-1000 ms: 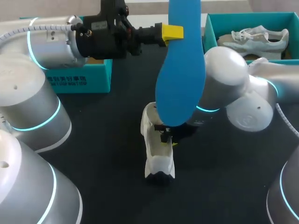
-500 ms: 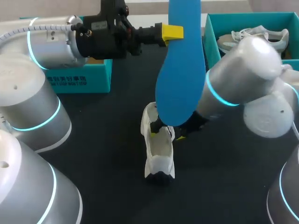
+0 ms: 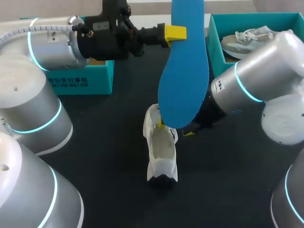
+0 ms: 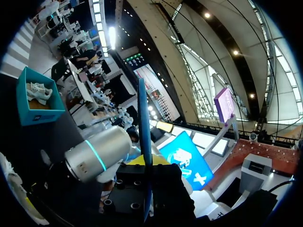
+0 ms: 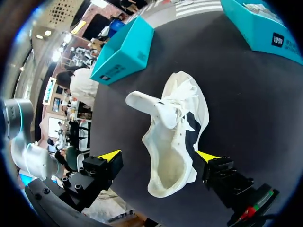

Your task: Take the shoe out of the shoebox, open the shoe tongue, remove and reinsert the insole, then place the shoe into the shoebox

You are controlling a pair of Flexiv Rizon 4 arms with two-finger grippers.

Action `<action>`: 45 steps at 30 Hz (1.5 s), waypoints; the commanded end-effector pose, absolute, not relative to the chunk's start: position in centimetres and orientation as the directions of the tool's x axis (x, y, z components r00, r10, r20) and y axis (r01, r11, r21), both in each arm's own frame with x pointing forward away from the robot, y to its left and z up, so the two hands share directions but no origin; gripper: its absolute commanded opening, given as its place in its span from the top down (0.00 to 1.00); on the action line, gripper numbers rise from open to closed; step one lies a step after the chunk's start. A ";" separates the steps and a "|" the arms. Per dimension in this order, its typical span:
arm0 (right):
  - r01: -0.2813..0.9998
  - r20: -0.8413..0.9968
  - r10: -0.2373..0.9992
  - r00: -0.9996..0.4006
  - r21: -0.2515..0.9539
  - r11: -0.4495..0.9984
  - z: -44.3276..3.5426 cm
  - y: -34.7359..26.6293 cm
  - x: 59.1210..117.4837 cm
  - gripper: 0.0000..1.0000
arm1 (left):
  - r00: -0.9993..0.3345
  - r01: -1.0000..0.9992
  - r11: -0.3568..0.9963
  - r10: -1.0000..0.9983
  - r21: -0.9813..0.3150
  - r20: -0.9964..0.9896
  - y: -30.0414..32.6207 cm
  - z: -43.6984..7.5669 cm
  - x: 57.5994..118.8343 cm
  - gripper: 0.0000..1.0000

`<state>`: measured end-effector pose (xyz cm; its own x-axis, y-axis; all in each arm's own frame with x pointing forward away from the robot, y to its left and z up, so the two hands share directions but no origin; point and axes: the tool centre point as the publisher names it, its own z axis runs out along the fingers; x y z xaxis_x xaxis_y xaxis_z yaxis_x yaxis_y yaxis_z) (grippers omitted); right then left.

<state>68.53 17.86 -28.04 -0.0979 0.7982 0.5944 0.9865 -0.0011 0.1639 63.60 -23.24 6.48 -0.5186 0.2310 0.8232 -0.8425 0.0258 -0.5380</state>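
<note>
Head view: insole [image 3: 183, 80] is cut off at the top edge — you can't see its tip. It covers the far end of the white shoe [image 3: 160, 152] and most of the right gripper [image 3: 175, 129]. Right arm [image 3: 256, 80] hides part of the boxed shoe [image 3: 240, 40].

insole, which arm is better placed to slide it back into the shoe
Left. The left pincer is shut on the blue insole, held upright with its lower end over the white shoe. The right pincer stands open above the shoe, holding nothing, so it is likely better for steadying it.
</note>
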 end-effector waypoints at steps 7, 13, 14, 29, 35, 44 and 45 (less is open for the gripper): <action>0.988 0.754 0.651 -0.088 0.147 -0.036 -24.6 14.2 68.4 0.00 | -0.519 -0.843 0.025 0.230 -0.538 0.823 -23.2 6.4 63.5 1.00; 0.985 0.811 0.580 -0.078 0.151 -0.079 -21.7 13.1 68.9 0.00 | -0.519 -0.843 0.025 0.230 -0.538 0.823 -23.2 6.4 63.5 1.00; 0.985 0.837 0.541 -0.079 0.150 -0.088 -21.1 13.0 69.0 0.00 | -0.519 -0.843 0.025 0.230 -0.538 0.823 -23.2 6.4 63.5 1.00; 0.987 0.934 0.346 -0.086 0.128 -0.101 -14.2 11.8 70.7 0.00 | -0.519 -0.843 0.025 0.230 -0.538 0.823 -23.2 6.4 63.5 1.00; 0.995 0.966 0.249 -0.060 0.079 -0.066 -12.5 12.8 70.5 0.00 | -0.519 -0.843 0.025 0.230 -0.538 0.823 -23.2 6.4 63.5 1.00; 0.992 0.973 0.210 -0.093 0.109 -0.064 -11.5 13.5 70.3 0.00 | -0.519 -0.843 0.025 0.230 -0.538 0.823 -23.2 6.4 63.5 1.00; 0.992 0.973 0.210 -0.093 0.109 -0.064 -11.5 13.5 70.3 0.00 | -0.519 -0.843 0.025 0.230 -0.538 0.823 -23.2 6.4 63.5 1.00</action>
